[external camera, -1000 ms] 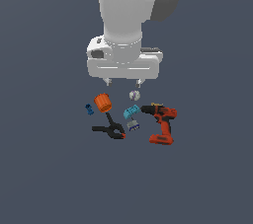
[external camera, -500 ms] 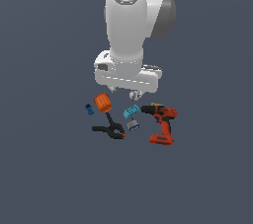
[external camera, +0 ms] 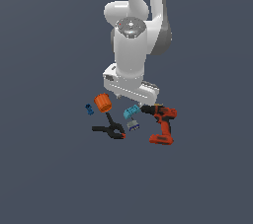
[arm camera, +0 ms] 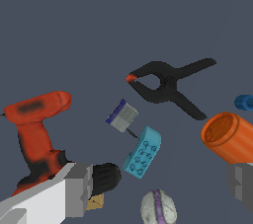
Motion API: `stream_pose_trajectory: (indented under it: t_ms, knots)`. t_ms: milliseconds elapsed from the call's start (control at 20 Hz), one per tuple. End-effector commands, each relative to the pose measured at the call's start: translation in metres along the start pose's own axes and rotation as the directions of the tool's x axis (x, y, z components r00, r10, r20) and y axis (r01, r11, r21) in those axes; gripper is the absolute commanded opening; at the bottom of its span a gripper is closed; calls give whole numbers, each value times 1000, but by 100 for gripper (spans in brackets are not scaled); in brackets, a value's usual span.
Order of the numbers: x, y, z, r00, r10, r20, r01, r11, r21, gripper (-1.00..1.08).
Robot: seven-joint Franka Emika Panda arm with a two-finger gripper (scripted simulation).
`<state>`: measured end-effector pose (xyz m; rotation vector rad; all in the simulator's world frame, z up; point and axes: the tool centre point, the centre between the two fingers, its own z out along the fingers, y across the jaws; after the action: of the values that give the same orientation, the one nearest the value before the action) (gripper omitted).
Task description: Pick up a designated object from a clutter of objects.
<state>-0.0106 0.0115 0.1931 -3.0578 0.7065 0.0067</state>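
Between the red-and-black power drill and the orange ridged cylinder lies the small teal studded plastic block, flat on the dark table, and that is the piece we want. We judge the step in hand to be the approach, so we should centre the tool over the teal block and line its fingers across the block's narrow width. The small grey-and-purple block sits just beside one end, and a grey ball with a purple stripe lies near the other, so we should come straight down to avoid nudging either. The black spring clamp and the tiny dark-blue piece lie farther off.

The white arm reaches down, its wrist low over the clutter. In the wrist view the fingers stand wide apart with nothing between them; how far above the table they hang we can only guess.
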Motion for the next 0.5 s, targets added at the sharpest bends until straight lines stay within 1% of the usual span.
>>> stream_pose_trajectory:
  t_ms: [0,200,450]
  knots:
    - [-5,0,16,998,62,-1,-62,998,1,100]
    - [-14,0,39,987,159,-1,-159,987,1,100]
    - [-28,1,68,961,277,-2,-277,961,1,100]
